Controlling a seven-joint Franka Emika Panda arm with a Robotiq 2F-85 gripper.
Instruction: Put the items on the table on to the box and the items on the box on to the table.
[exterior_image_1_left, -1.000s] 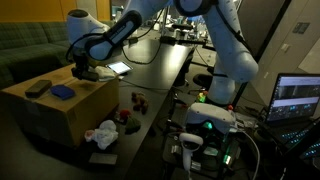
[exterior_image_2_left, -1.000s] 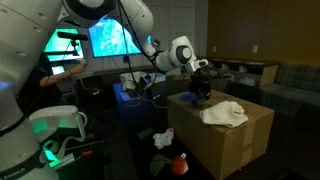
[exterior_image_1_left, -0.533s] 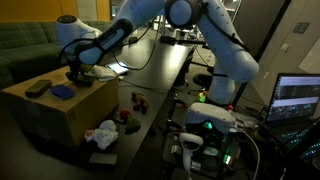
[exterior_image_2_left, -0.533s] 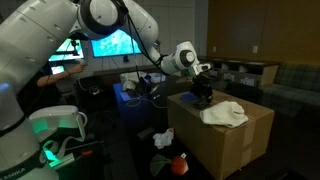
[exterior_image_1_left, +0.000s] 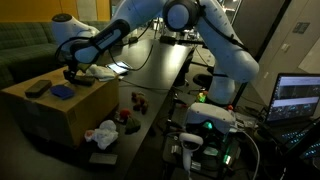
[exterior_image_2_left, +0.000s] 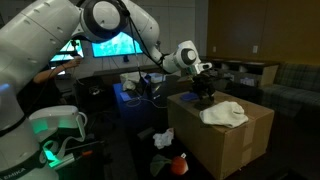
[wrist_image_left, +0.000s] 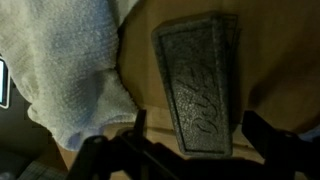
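Observation:
The box (exterior_image_1_left: 55, 115) (exterior_image_2_left: 235, 140) is a large brown carton. My gripper (exterior_image_1_left: 72, 76) (exterior_image_2_left: 203, 90) (wrist_image_left: 198, 130) hangs low over its top. In the wrist view a dark embossed flat item (wrist_image_left: 195, 85) lies on the cardboard between my spread fingers (wrist_image_left: 139, 128), with a gap on each side, so the gripper is open. A white cloth (wrist_image_left: 70, 70) (exterior_image_2_left: 222, 113) lies on the box beside it. A blue item (exterior_image_1_left: 62, 92) and a dark item (exterior_image_1_left: 37, 88) also rest on the box top. The table (exterior_image_1_left: 160, 70) is long and dark.
Small red objects (exterior_image_1_left: 135, 100) and a white crumpled cloth (exterior_image_1_left: 103, 133) lie low beside the box. A red thing (exterior_image_2_left: 178, 163) sits at the box's foot. A lit laptop (exterior_image_1_left: 298, 98) and the robot base (exterior_image_1_left: 210, 120) stand nearby.
The arm has barely moved. The dark item between my fingers has shifted a little; the other items lying on the box have not moved.

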